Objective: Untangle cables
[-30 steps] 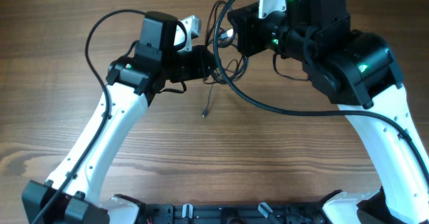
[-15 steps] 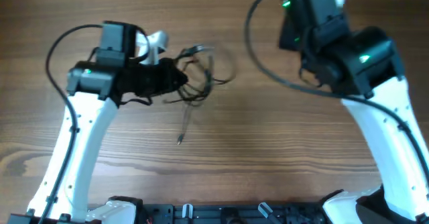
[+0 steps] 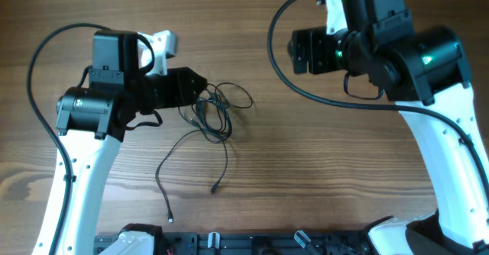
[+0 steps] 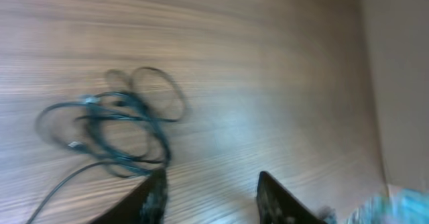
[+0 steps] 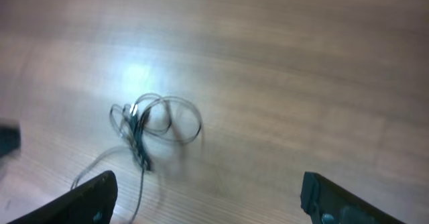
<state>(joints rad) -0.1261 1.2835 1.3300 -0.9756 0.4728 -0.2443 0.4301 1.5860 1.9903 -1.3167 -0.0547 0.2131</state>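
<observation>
Cables (image 3: 216, 114) tangled left of worktop (image 3: 306, 171) centre, tails trailing toward near edge. I see left gripper (image 4: 211, 184) jaws parted, empty; right gripper (image 5: 208, 184) spread wide, empty.

White left arm (image 3: 80, 171) angled up from the base, wrist turned rightward, left gripper (image 4: 209, 196) with fingers a little apart and empty, right arm (image 3: 451, 148) reaching high, wrist turned leftward, right gripper (image 5: 208, 200) spread wide, empty

Wooden table (image 3: 306, 171) — a loose tangle of thin black cables (image 3: 210, 114) directly on its surface
</observation>
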